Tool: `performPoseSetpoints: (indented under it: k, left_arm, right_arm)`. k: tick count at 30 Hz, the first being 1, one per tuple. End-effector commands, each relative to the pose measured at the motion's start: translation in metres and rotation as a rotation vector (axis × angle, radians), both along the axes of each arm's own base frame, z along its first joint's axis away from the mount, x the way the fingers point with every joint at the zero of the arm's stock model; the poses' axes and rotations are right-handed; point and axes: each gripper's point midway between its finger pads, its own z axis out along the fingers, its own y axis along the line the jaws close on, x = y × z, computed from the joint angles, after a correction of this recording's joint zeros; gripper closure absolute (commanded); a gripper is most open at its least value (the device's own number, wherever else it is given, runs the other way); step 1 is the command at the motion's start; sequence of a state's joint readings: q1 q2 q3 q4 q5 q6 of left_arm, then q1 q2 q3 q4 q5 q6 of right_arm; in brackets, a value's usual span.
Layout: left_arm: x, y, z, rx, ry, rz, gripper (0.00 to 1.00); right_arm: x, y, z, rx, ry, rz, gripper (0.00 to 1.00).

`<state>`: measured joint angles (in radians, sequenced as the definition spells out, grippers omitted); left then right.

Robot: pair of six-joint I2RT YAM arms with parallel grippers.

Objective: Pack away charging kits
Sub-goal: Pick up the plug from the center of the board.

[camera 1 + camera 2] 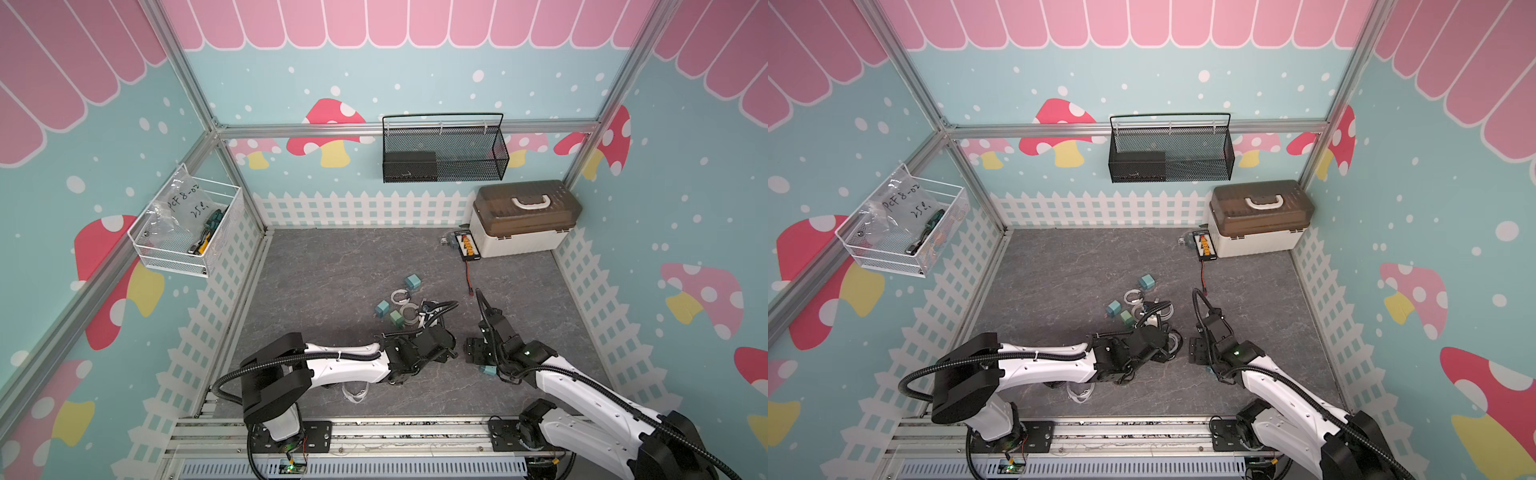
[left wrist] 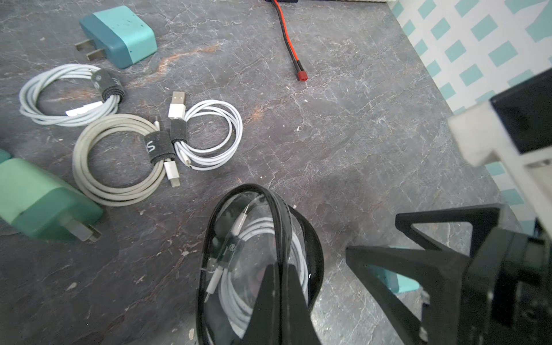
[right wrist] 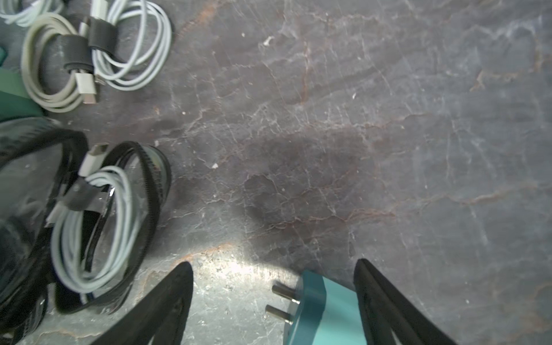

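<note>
- Gripping the black rim of the pouch point(image 2: 254, 227), the left claw point(image 2: 279, 274) is clenched on it and holds it on edge over the desk point(image 3: 358, 119).
- A coiled cable point(image 3: 95, 227) sits inside the pouch, behind the clear window.
- The right claw point(image 3: 274, 298) is released, with its jaws spread wide.
- The charger point(image 3: 325, 310) lies on the desk below those jaws. It touches neither finger, and its prongs point toward one finger across a gap.
- The two claws are near each other at mid-desk, and the pouch is just beside the right claw.
- The teal charger point(image 2: 119, 34), green charger point(image 2: 38, 200) and third charger point(image 1: 381, 308) lie loose beyond the left claw.
- The white cable point(image 2: 209, 134) and grey cable point(image 2: 119, 161) touch at their straps, and the pale cable point(image 2: 71, 95) lies just beside the grey one.
- The second pouch point(image 1: 356, 392) lies flat near the front edge of the desk, partly under the left arm.
</note>
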<state>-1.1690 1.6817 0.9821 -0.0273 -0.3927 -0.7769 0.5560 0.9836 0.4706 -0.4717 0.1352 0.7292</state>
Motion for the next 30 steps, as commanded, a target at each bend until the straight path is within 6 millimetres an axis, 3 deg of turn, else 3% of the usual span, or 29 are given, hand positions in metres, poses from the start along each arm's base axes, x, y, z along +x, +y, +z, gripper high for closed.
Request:
performPoseSetpoints:
  k: [1, 6, 12, 20, 25, 30]
  left_arm:
    - [0.003, 0.001, 0.020, -0.044, -0.006, 0.027, 1.00]
    - [0.003, 0.003, 0.021, -0.044, -0.010, 0.034, 1.00]
    - [0.004, -0.001, 0.022, -0.037, -0.006, 0.029, 1.00]
    - [0.004, 0.001, 0.022, -0.046, -0.008, 0.036, 1.00]
    - [0.004, 0.003, 0.021, -0.042, -0.007, 0.038, 1.00]
    - [0.003, 0.007, 0.022, -0.044, -0.014, 0.047, 1.00]
  right_arm:
    - [0.004, 0.001, -0.006, -0.005, 0.009, -0.007, 0.15]
    - [-0.006, 0.006, -0.022, 0.013, 0.082, 0.015, 0.16]
    - [-0.035, 0.005, -0.035, 0.086, 0.144, 0.016, 0.17]
    - [-0.049, 0.007, -0.024, 0.128, 0.155, 0.035, 0.17]
    - [-0.053, 0.010, -0.026, 0.117, 0.196, 0.054, 0.29]
    - [-0.056, 0.012, -0.029, 0.085, 0.222, 0.056, 0.33]
